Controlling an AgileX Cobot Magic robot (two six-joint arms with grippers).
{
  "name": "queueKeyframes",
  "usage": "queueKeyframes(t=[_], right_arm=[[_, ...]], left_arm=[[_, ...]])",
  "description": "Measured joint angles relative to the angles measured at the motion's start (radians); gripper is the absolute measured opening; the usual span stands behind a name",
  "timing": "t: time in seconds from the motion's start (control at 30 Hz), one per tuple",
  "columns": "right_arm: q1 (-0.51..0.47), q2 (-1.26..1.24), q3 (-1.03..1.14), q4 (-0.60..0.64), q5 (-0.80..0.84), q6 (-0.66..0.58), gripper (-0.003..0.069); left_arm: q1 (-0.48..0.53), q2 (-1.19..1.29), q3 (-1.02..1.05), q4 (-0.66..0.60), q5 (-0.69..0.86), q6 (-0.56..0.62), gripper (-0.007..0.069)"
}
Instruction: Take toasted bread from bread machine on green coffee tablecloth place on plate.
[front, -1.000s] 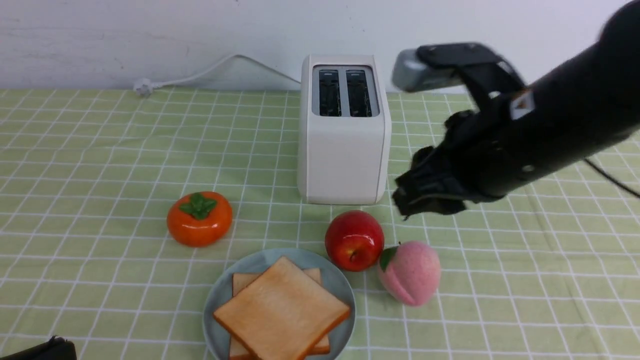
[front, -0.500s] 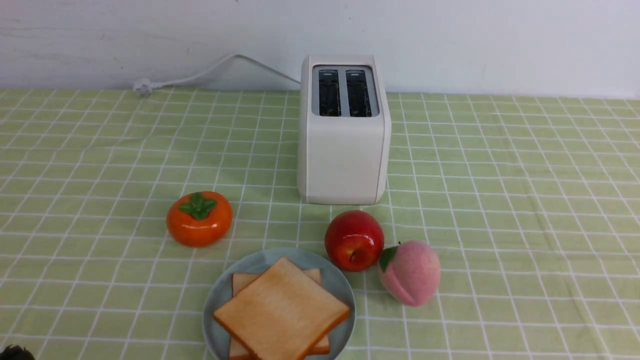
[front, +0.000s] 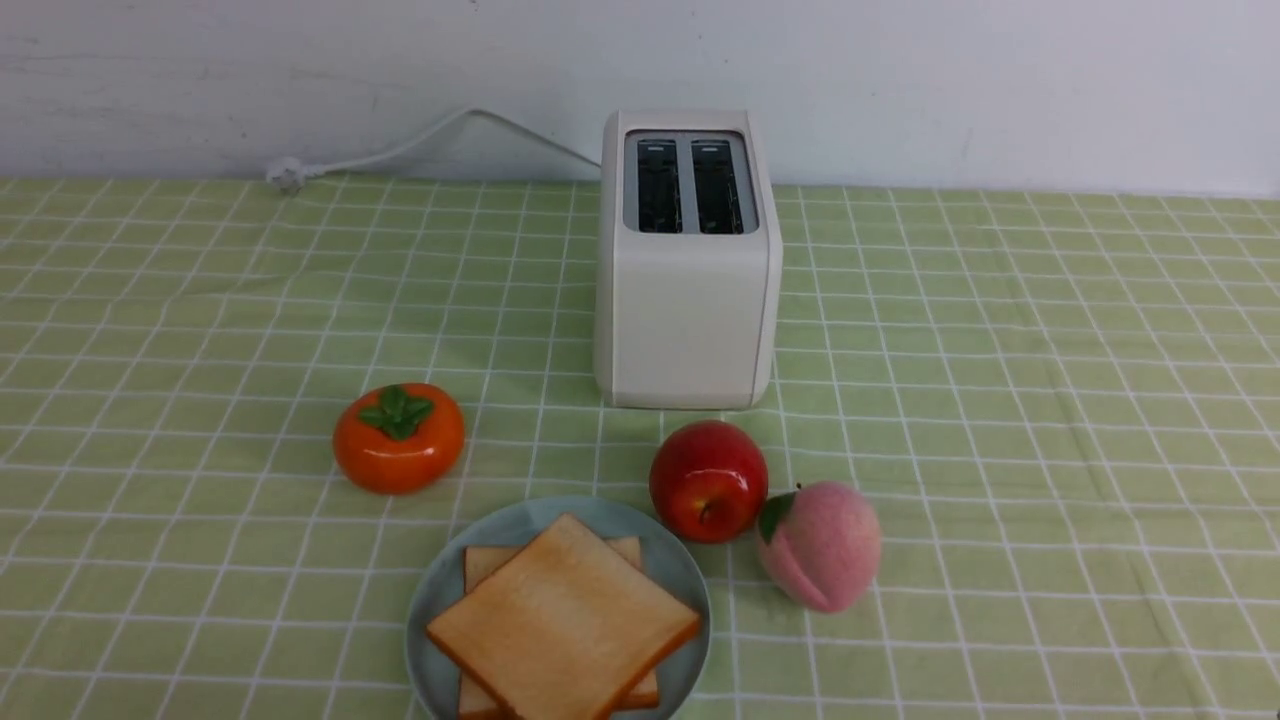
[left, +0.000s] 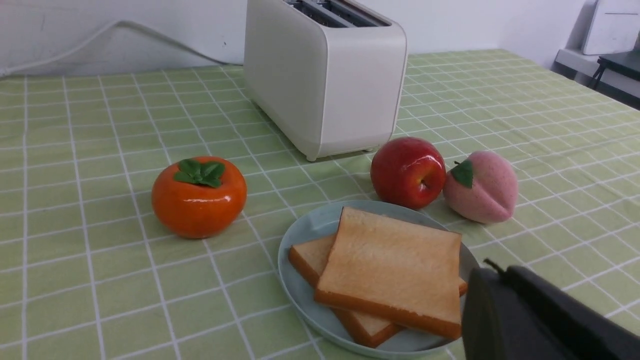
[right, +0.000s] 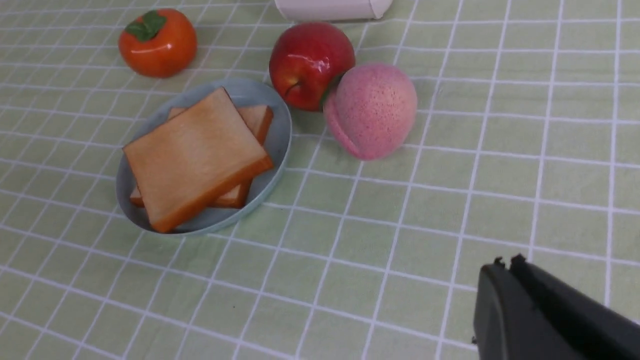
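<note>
Two slices of toasted bread lie stacked on the pale blue-grey plate at the front of the green coffee tablecloth. The white bread machine stands behind it, both slots dark. Neither arm shows in the front view. My left gripper is shut and holds nothing, beside the plate's rim. My right gripper is shut and holds nothing, over bare cloth away from the plate.
An orange persimmon sits left of the plate. A red apple and a pink peach sit between plate and toaster, to the right. The toaster's white cord runs along the wall.
The right arm, which reached in beside the toaster a second ago, has drawn back out of the front view and its gripper has shut. The dark left gripper tip at the bottom left corner has gone too.
</note>
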Motion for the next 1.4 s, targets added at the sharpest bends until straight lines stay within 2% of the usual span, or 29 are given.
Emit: queueKeyframes(t=[0.33, 0.47, 0.57, 0.73, 0.8, 0.93, 1.4], right_arm=[[0.000, -0.001, 0.067, -0.005, 0.001, 0.000, 0.0015], [-0.012, -0.028, 0.083, -0.048, -0.011, 0.000, 0.0017], [-0.141, -0.092, 0.160, -0.106, -0.129, -0.026, -0.0014], [-0.354, -0.234, 0.379, -0.117, -0.339, -0.130, -0.0020], [-0.419, -0.304, 0.454, -0.114, -0.389, -0.140, -0.0020], [-0.511, -0.383, 0.500, -0.093, -0.369, -0.152, -0.0020], [-0.524, -0.387, 0.495, -0.078, -0.334, -0.183, -0.0015]], left_arm=[[0.000, 0.000, 0.000, 0.000, 0.000, 0.000, -0.0013], [0.000, 0.000, 0.000, 0.000, 0.000, 0.000, -0.0013], [0.000, 0.000, 0.000, 0.000, 0.000, 0.000, -0.0013], [0.000, 0.000, 0.000, 0.000, 0.000, 0.000, -0.0008], [0.000, 0.000, 0.000, 0.000, 0.000, 0.000, -0.0006], [0.000, 0.000, 0.000, 0.000, 0.000, 0.000, -0.0003], [0.000, 0.000, 0.000, 0.000, 0.015, 0.000, 0.0007]])
